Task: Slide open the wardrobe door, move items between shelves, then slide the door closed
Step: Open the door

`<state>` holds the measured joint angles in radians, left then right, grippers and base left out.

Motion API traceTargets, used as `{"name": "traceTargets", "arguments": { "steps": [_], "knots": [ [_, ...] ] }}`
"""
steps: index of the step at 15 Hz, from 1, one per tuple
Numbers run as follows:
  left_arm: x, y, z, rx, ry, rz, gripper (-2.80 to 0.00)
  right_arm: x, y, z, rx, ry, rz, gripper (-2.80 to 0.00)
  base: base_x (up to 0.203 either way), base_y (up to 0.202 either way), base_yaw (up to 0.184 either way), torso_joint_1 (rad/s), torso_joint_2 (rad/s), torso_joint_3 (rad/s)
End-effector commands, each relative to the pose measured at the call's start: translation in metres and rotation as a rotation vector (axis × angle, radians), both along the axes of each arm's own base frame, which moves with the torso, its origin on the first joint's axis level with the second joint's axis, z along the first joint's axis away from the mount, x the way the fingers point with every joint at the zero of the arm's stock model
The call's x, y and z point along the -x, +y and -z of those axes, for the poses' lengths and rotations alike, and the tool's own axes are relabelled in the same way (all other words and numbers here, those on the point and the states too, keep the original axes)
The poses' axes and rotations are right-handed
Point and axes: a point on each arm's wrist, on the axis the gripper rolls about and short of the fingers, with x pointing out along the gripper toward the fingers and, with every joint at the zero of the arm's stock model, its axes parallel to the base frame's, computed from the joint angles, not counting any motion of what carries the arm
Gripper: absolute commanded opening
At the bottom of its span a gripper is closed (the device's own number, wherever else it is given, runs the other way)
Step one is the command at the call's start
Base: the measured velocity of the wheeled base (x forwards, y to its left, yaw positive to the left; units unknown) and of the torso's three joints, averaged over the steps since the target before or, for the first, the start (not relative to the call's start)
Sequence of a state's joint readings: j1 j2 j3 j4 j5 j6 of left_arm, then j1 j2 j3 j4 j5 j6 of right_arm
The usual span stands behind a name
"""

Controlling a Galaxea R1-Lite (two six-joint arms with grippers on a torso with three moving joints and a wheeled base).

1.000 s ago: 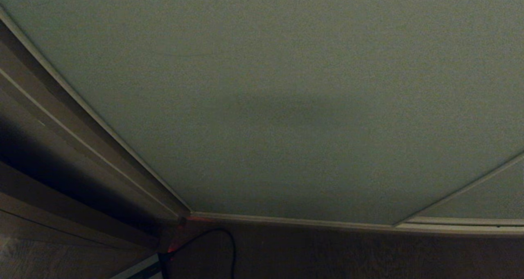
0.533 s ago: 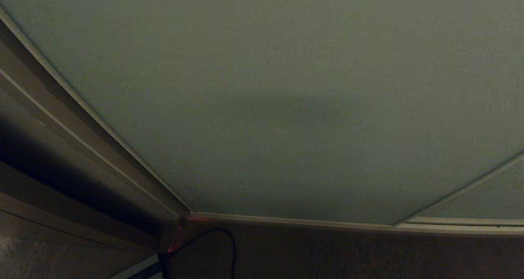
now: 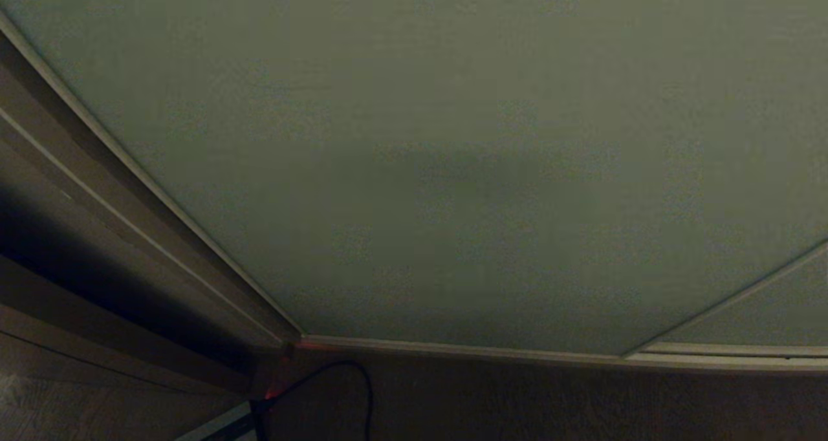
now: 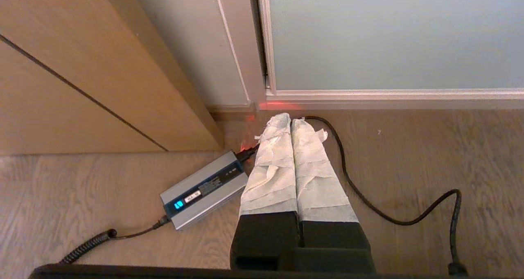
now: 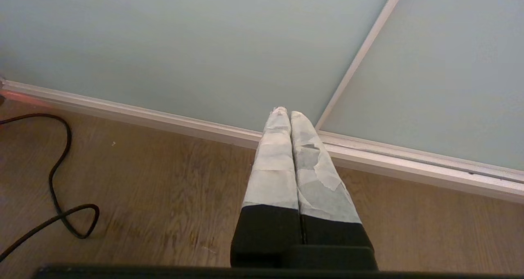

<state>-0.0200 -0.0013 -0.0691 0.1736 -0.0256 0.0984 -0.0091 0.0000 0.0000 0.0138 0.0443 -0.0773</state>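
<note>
Nothing has moved: we face the shut sliding wardrobe door (image 3: 453, 137), both left gripper (image 4: 291, 121) and right gripper (image 5: 285, 112) pinched empty, risking snagging the black cable (image 4: 368, 201) at lower centre.

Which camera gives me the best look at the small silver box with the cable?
The left wrist view: the silver box lies fully visible on the wood floor beside the shut left claw, near the wardrobe door's corner. The head view shows a dark cable loop and only part of the box there; the right wrist view shows only cable.
</note>
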Motion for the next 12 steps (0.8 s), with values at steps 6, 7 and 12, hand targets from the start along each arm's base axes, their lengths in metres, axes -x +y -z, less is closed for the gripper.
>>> {"name": "traceTargets", "arguments": {
  "steps": [6,7,12],
  "knots": [
    [0.005,0.000,-0.028,-0.005,-0.100,-0.002,-2.80,0.000,0.000,0.001,0.001,0.003,-0.002,-2.80,0.000,0.000,0.000,0.000,0.00,0.000],
    [0.009,0.000,-0.052,-0.005,-0.156,-0.001,-2.80,0.000,0.000,0.001,0.000,0.005,0.000,-2.80,0.000,0.000,0.000,0.000,0.00,0.000],
    [0.017,0.002,-0.172,0.018,-0.491,-0.061,-2.80,0.000,0.000,0.001,0.001,0.003,0.000,-2.80,0.000,0.000,0.000,0.000,0.00,0.000]
  ]
}}
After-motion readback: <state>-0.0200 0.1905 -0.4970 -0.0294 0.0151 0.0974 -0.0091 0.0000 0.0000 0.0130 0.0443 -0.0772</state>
